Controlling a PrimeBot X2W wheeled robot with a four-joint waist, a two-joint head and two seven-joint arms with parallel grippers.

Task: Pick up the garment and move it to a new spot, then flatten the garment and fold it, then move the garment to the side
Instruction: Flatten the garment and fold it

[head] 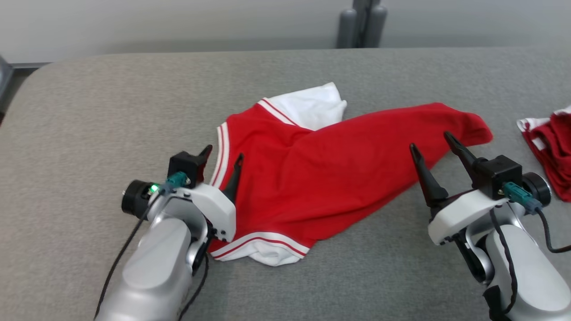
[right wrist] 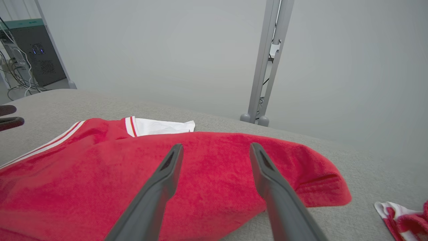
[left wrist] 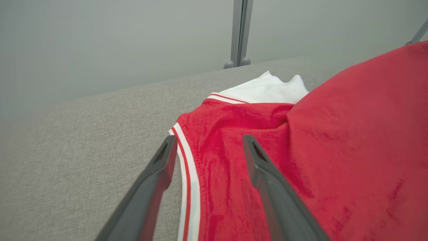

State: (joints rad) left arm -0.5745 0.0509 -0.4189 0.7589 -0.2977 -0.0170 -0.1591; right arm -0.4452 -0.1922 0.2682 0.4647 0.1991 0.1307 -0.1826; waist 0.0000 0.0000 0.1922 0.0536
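Our left gripper (head: 225, 152) at lower left and right gripper (head: 429, 140) at lower right hold their jaws spread, grasping nothing. Between them the red-and-white jersey (head: 330, 178) lies rumpled mid-frame on the grey bench (head: 111, 111); we judge flattening, folding and setting aside not yet done.

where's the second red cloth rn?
Head view, far right: the second red cloth lies bunched on the gray table, just right of the right end effector and apart from the big red garment.
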